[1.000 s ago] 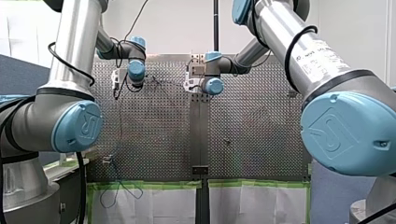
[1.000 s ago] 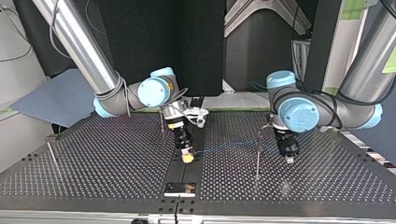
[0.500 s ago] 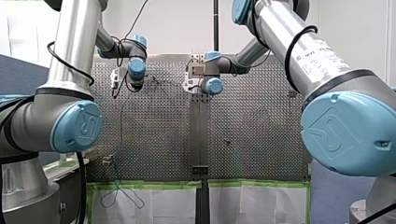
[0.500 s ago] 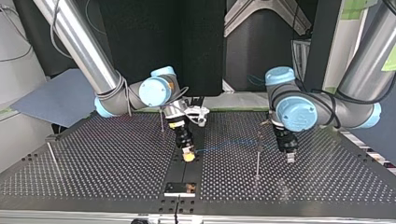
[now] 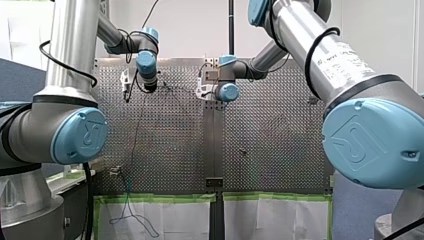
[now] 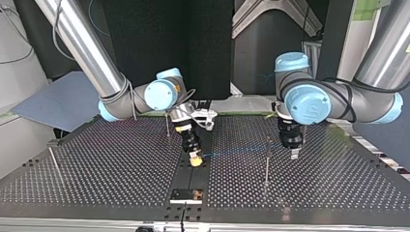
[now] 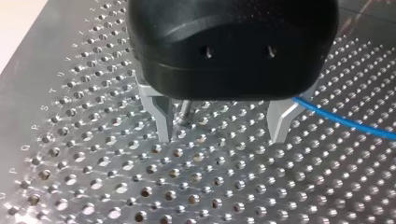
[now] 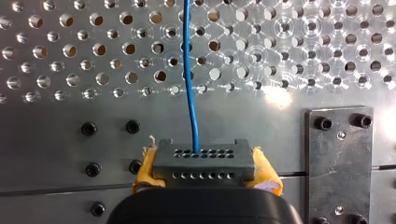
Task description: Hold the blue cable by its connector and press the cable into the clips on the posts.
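My right gripper (image 8: 205,179) is shut with its yellow pads on the black connector (image 8: 203,161) of the blue cable (image 8: 190,70). In the top view my right gripper (image 6: 195,162) holds it low over the table's middle. The blue cable (image 6: 237,151) runs from there to a thin upright post (image 6: 266,162), meeting it near its top. My left gripper (image 6: 293,154) hangs just beyond that post. Its metal fingers (image 7: 161,119) stand open over bare perforated plate, holding nothing. The cable (image 7: 341,120) passes beside my left gripper (image 7: 222,133).
Two more thin posts stand on the perforated table (image 6: 96,179): one (image 6: 168,126) behind my right gripper and one (image 6: 53,162) at the top view's left. A black bolted plate (image 6: 186,195) sits near the table's near edge, in front of my right gripper.
My left gripper has risen off the plate and drifted back toward the post. My right gripper has stayed in place with the connector.
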### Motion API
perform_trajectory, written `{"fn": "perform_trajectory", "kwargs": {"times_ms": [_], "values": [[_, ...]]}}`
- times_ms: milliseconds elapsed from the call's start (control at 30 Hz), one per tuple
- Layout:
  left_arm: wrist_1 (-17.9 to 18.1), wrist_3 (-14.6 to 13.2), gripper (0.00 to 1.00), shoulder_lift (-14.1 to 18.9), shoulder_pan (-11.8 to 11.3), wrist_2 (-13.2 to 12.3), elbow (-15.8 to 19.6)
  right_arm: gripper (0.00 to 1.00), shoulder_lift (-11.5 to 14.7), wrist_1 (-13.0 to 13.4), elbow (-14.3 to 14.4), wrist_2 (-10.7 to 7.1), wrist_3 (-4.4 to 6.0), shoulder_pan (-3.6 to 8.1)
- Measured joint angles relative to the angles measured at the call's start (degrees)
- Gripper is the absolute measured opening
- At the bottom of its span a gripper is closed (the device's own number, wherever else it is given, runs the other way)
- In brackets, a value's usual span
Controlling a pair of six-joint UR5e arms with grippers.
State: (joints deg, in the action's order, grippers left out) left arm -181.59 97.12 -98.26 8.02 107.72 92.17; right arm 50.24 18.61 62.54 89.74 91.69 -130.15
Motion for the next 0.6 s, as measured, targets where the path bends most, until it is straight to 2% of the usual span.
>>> {"fn": "perform_trajectory", "kwargs": {"times_ms": [333, 600], "values": [[-0.5, 0.6, 1.00, 3.0, 0.2, 0.4, 4.8, 0.00, 0.0, -0.3, 0.0, 0.00, 0.09, -0.23], [-0.5, 1.0, 1.00, 6.0, 0.9, -0.5, 6.8, 0.00, 0.0, -0.5, 0.0, 0.00, 0.09, -0.38]]}}
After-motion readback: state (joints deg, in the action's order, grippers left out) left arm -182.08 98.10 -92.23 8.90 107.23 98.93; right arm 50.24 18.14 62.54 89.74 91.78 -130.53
